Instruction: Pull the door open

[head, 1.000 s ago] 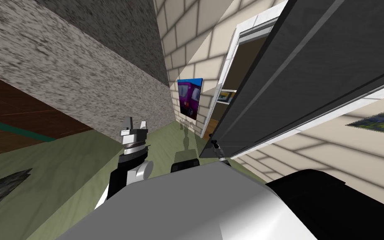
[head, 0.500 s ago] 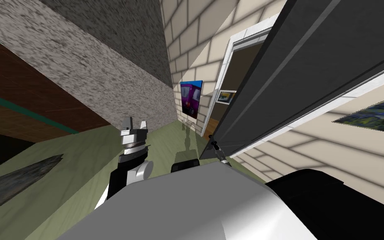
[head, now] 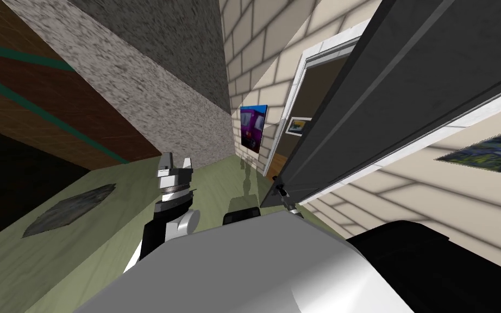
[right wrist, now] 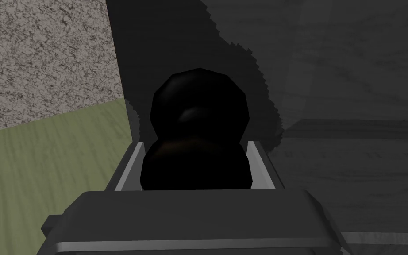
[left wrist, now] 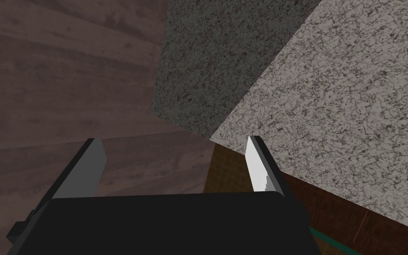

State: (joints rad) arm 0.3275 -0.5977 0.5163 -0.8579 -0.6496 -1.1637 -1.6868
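A dark grey door stands swung out from its white frame, with the opening showing behind it. In the right wrist view my right gripper is shut on the door's black round knob, its fingers pressing the knob's sides against the dark door panel. The same right gripper sits at the door's lower edge in the head view. My left gripper is raised to the left of the door, and its fingers stand open with nothing between them.
A speckled grey wall runs along the left and a cream block wall carries a purple picture. Another picture hangs at the right. A grey mat lies on the green floor.
The whole head view has shifted: the mat and the brown wall slid right and the door's frame shows more opening. I have turned while my right gripper stays on the knob.
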